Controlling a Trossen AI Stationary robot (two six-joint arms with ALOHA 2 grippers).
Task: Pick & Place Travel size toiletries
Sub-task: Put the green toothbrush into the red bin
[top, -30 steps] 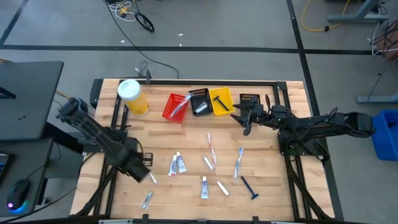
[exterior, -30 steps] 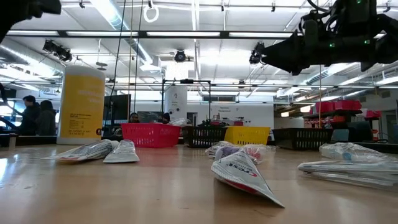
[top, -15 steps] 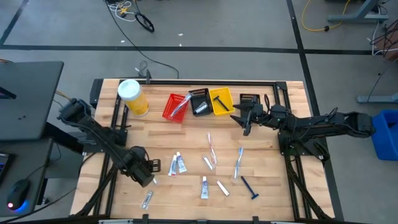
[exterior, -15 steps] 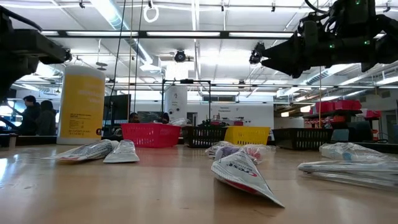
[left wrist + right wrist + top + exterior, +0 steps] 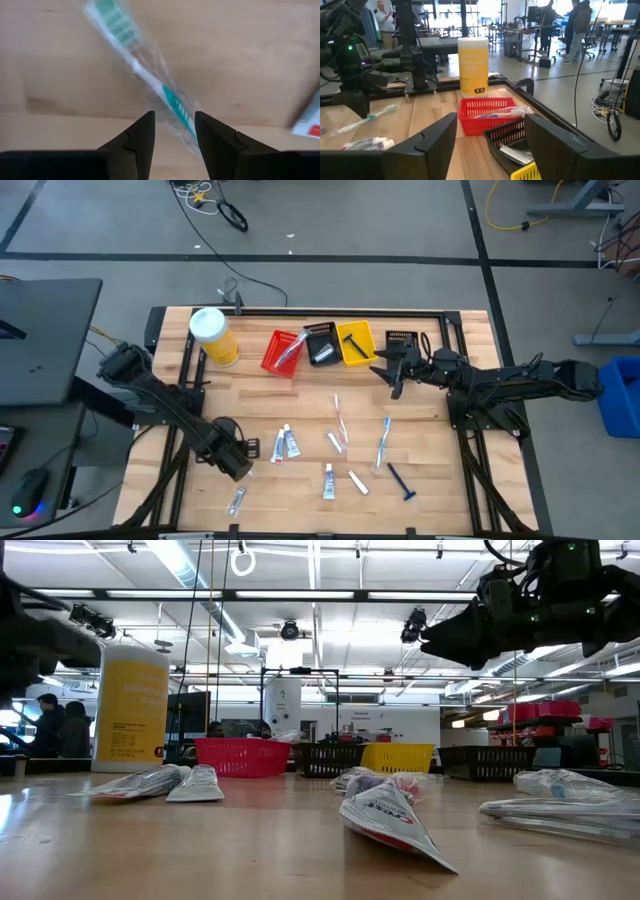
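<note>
A wrapped toothbrush [image 5: 131, 59] with green bristles lies flat on the wood at the table's near left. My left gripper [image 5: 174, 116] points down over it, open, one finger on each side of its handle; whether they touch it I cannot tell. From the right wrist view that gripper [image 5: 349, 102] stands at the toothbrush's [image 5: 370, 119] end. More toiletries lie loose mid-table: two tubes [image 5: 285, 444], another tube [image 5: 328, 480], a blue razor [image 5: 402, 480], toothbrushes [image 5: 383, 440]. My right gripper [image 5: 392, 372] hovers open and level near the bins.
Red [image 5: 283, 352], black [image 5: 320, 343], yellow [image 5: 355, 342] and another black bin [image 5: 400, 340] line the far edge, some with items inside. A yellow white-lidded canister [image 5: 213, 335] stands far left. A small wrapped packet [image 5: 236, 500] lies by the near edge.
My left gripper has come down toward the table onto the wrapped toothbrush and tipped until it points straight down. Its fingers have stayed open. The toiletries have not moved.
</note>
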